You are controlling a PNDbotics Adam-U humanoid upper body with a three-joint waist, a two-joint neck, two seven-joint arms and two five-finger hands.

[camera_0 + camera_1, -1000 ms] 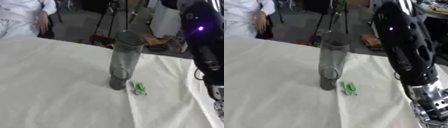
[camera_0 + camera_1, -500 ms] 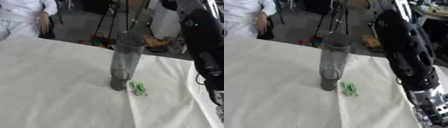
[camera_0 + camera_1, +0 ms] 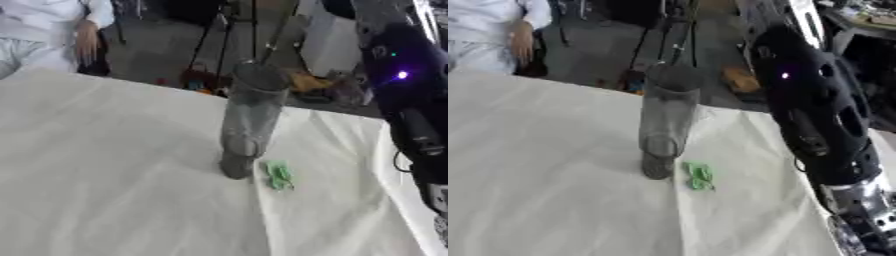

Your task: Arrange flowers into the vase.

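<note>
Left eye view: vase (image 3: 248,120) upright, green bit (image 3: 279,174) beside base; hands unseen.

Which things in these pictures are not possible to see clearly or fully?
- Right hand: cut off by the lower right edge in both views; only the right arm shows.
- Left hand: in neither view.
- Small green thing beside the vase: too blurred to identify.
- Vase contents: blur hides whether anything is inside.
</note>
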